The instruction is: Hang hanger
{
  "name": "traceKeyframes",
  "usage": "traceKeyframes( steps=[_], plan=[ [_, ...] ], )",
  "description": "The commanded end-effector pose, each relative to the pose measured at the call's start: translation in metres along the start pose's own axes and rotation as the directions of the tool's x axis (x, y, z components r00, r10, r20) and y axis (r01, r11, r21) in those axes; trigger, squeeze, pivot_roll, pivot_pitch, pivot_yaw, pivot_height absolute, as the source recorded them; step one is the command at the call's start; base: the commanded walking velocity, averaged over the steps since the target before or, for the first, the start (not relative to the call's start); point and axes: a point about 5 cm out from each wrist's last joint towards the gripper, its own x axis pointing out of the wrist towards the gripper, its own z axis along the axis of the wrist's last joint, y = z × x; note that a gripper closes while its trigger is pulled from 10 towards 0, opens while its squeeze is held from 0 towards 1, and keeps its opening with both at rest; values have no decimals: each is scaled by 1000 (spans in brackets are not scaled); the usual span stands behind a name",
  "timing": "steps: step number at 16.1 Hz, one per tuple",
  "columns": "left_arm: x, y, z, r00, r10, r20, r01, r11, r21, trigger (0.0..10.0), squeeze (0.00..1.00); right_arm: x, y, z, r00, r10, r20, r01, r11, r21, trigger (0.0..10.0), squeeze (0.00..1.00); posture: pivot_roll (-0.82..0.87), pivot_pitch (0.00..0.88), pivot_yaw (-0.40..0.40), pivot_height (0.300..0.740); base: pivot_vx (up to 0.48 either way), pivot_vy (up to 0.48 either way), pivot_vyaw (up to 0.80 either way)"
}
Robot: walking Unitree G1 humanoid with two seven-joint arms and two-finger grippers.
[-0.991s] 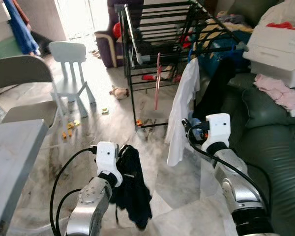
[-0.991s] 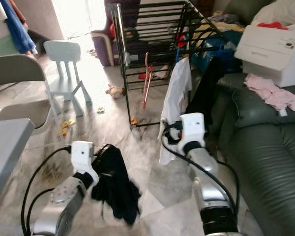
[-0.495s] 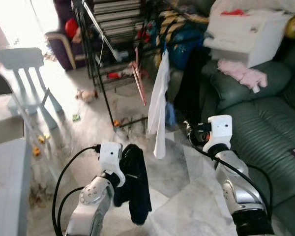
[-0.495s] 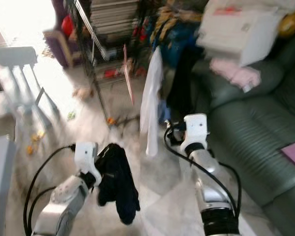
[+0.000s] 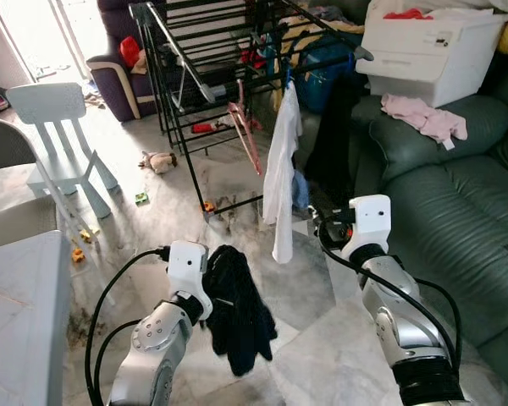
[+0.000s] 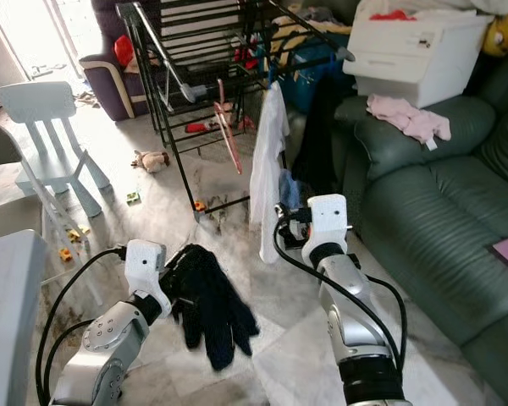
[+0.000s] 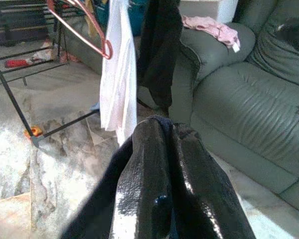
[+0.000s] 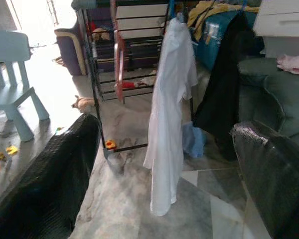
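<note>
The left hand [image 7: 164, 199] was clenched on a dark garment [image 5: 237, 309], carried low for transport toward the drying rack [image 5: 229, 51]. The right hand [image 8: 164, 164] was released, ready to assist. A pink hanger [image 5: 247, 127] hung from the rack.

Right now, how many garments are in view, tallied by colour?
White, hanging on the drying rack: 1 white shirt
Black: 2, a black garment hanging on the rack and a dark garment in the left gripper
Pink, on the sofa: 1 pink garment
Total: more than 4, counting the clothes piled behind the rack and on the white box

Two silver arms w/ white wrist boxes, looping black cables, black textured fingers [image 8: 50, 179] on each gripper.
</note>
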Motion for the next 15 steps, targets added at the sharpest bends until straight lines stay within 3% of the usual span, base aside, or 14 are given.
traceKeyframes(
  steps=[1, 12, 15],
  plan=[
    [1, -2, 12, 998, -27, 55, 25, 999, 26, 10000, 0, 1, 1, 3, 1000, 3, 12, -3, 1000, 4, 10000, 0, -85, 0, 45, 740, 345, 0, -450],
    [3, -4, 11, 998, -43, 46, 41, 998, 43, 10000, 0, 0, 2, 1, 1000, 7, 7, -7, 1000, 2, 10000, 0, -86, 0, 51, 740, 416, 0, 0],
    [3, -4, 11, 998, -41, 42, 39, 998, 41, 10000, 0, -1, 3, -1, 1000, 14, 1, -14, 1000, 4, 10000, 0, -87, 0, 51, 740, 384, 281, 0]
  ],
)
